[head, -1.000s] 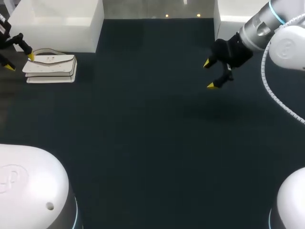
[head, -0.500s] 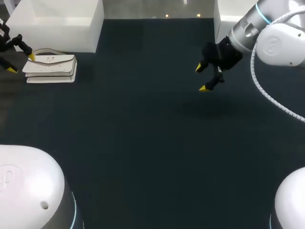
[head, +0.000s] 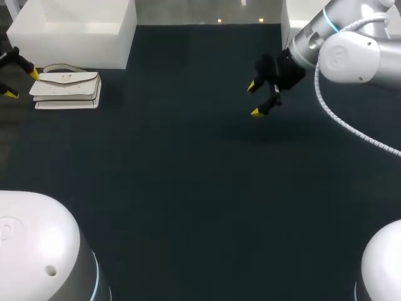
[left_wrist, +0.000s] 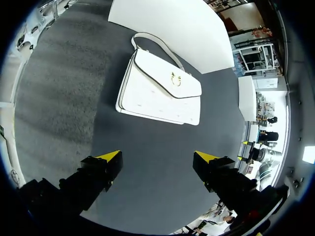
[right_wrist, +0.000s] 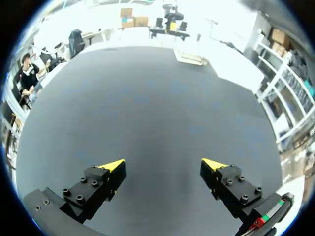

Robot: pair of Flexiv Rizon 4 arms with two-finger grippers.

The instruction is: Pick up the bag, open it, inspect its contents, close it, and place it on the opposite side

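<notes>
Head view: one white bag (head: 66, 88) just ahead of my left hand (head: 20, 84), near the worktop (head: 188, 182) edge. Two hands, both spread, gripping nothing; my right hand (head: 254, 100) is well apart from the bag.

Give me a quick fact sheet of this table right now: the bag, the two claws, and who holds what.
Bag: white handbag, flap closed, lying flat on the dark table, far left side, in front of a white box
Left gripper: open, empty, just short of the handbag
Right gripper: open, empty, over bare table, well away from the handbag
Held: nothing
</notes>
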